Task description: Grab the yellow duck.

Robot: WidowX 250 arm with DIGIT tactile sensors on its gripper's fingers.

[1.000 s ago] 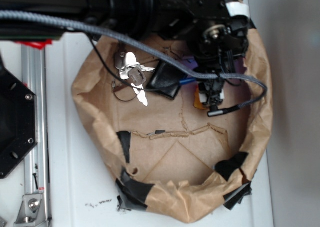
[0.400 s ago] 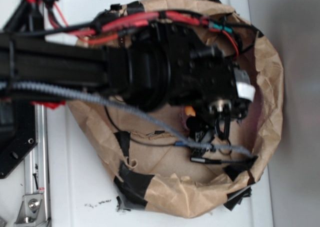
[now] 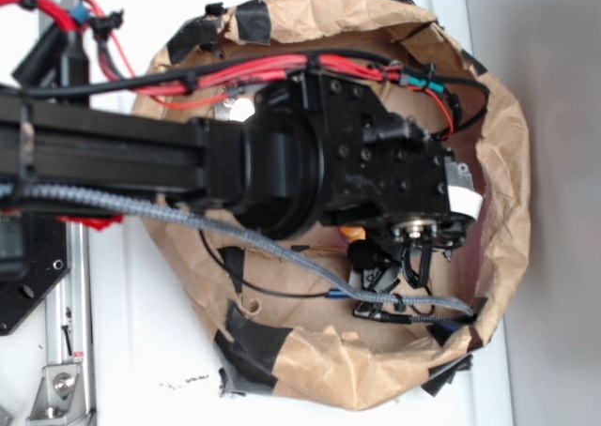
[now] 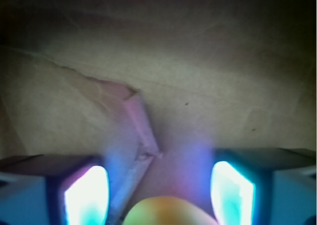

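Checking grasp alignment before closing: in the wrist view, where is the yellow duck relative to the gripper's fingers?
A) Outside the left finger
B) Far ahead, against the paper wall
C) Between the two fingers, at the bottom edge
C: the yellow duck sits low between the glowing fingers of the gripper.

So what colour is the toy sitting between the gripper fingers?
Yellow with an orange tint: the yellow duck shows best in the wrist view.

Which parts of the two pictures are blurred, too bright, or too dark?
Wrist view: the two fingertips glow overexposed white-cyan with a purple haze, the yellow duck at the bottom edge is out of focus, and the top is dark. Exterior view: evenly lit, slightly soft; the black arm shows little detail and hides much of the paper bag.
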